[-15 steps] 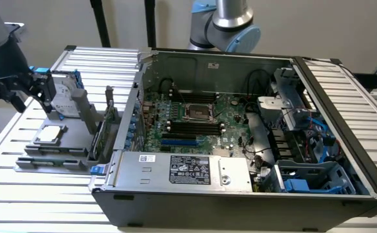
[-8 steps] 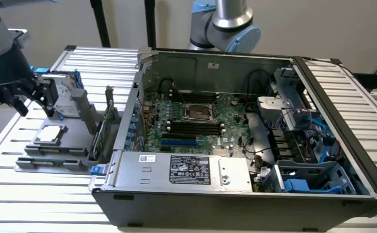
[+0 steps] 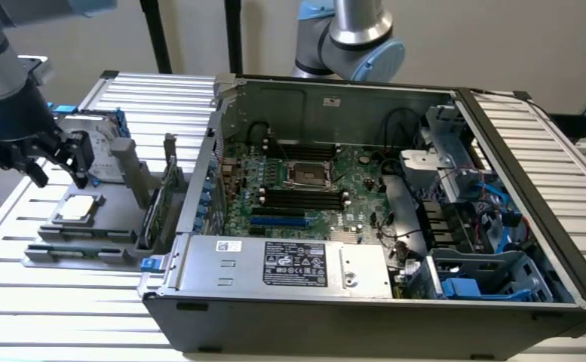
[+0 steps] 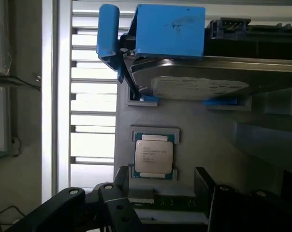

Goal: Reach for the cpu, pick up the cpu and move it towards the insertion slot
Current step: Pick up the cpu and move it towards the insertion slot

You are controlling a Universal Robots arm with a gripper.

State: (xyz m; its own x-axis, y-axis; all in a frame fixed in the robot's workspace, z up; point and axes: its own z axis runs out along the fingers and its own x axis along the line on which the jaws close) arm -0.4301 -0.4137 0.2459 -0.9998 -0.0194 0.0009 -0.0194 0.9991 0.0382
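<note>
Note gripper (image 3: 58, 178) wide open, holding nothing. Find cpu (image 4: 153, 155) flat in grey holder (image 4: 204, 145) below it, centred between jaws, untouched.

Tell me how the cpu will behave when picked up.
The cpu looks like a thin, rigid plate, so probably stiff and light. Its smooth metal top may be slippery. It lies flat in the grey holder, so unlikely to roll or tip.

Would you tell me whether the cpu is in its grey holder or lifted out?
In: the cpu lies flat in the grey holder, with the open gripper above it, not touching.
</note>
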